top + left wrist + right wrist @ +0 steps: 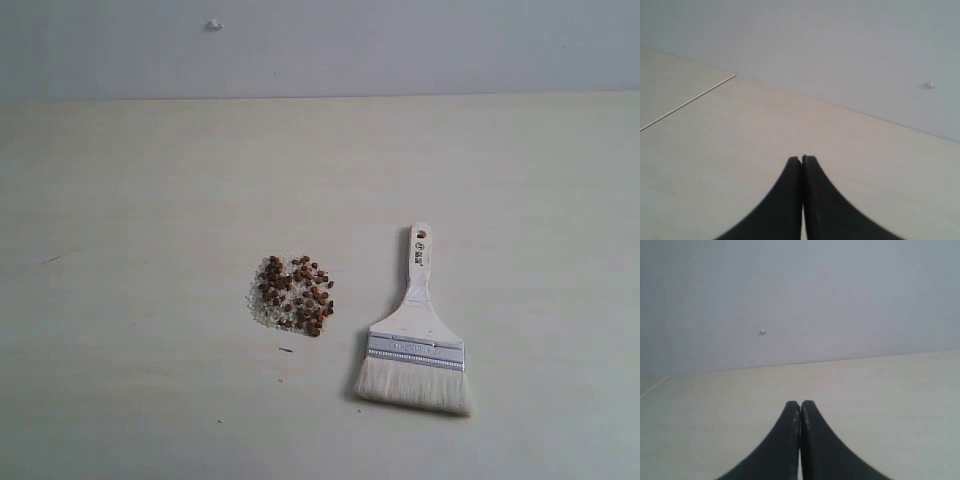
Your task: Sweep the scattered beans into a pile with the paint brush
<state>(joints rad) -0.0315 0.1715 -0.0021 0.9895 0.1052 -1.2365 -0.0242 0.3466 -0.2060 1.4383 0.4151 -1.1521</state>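
The reddish-brown beans [297,295] lie in a loose cluster on the pale table, mixed with fine white grains. To their right lies the paint brush [415,335], flat on the table, its wooden handle pointing away and its off-white bristles toward the near edge. Neither arm shows in the exterior view. My left gripper [802,159] is shut with nothing between its black fingers, over bare table. In the right wrist view my right gripper [800,403] is likewise shut and empty. Neither wrist view shows the beans or the brush.
The pale wooden table [150,200] ends at a light grey wall [320,45] at the back. A small white knob [214,25] sticks out of the wall. A thin seam [687,102] runs across the table in the left wrist view.
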